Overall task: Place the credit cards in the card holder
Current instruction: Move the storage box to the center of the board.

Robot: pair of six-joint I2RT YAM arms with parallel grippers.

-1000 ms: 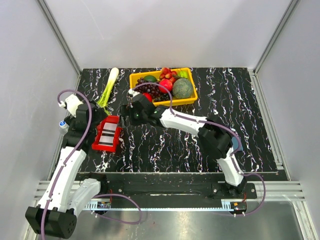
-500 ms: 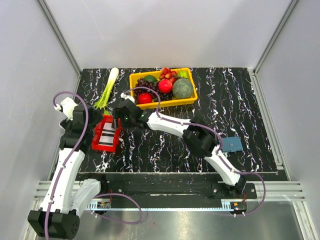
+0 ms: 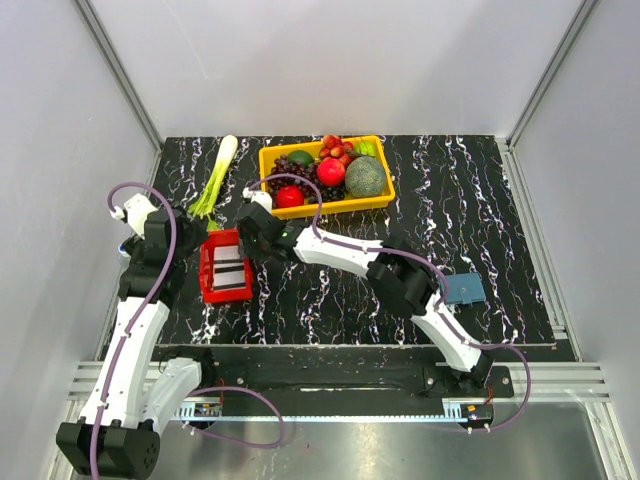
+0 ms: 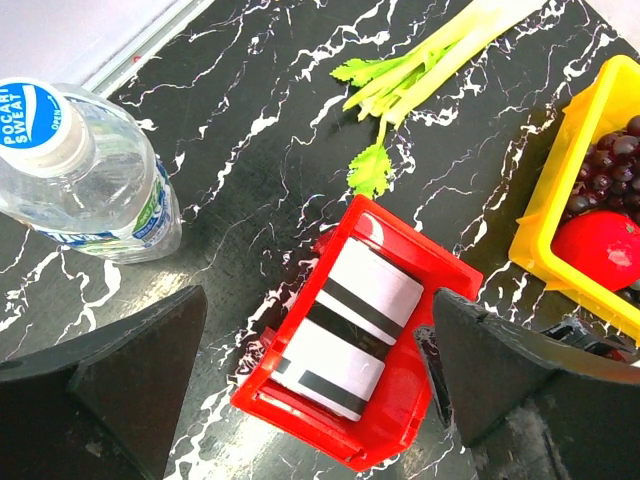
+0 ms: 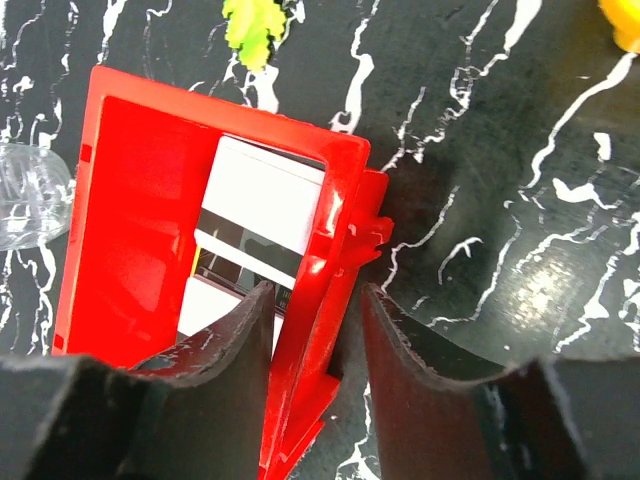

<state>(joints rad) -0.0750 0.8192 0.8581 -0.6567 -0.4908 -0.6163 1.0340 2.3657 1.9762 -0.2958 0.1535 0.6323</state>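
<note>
The credit cards (image 3: pixel 228 268), white with dark stripes, lie stacked in a red tray (image 3: pixel 208 272) at the left of the table. They also show in the left wrist view (image 4: pixel 350 320) and the right wrist view (image 5: pixel 262 205). My right gripper (image 3: pixel 250 243) (image 5: pixel 313 295) straddles the tray's right wall (image 5: pixel 325 270), one finger inside and one outside, closing on it. My left gripper (image 3: pixel 188 243) (image 4: pixel 320 300) is wide open above the tray and holds nothing. The blue card holder (image 3: pixel 465 289) lies closed at the right, beside the right arm.
A yellow basket (image 3: pixel 340 206) of fruit stands at the back, just beyond the tray, and shows in the left wrist view (image 4: pixel 560 230). A green celery stalk lies at the back left. A water bottle (image 4: pixel 90 175) lies left of the tray.
The red tray has turned from slanted to nearly square and shifted a little right, with my right gripper on its right wall. The right arm has uncovered the card holder.
</note>
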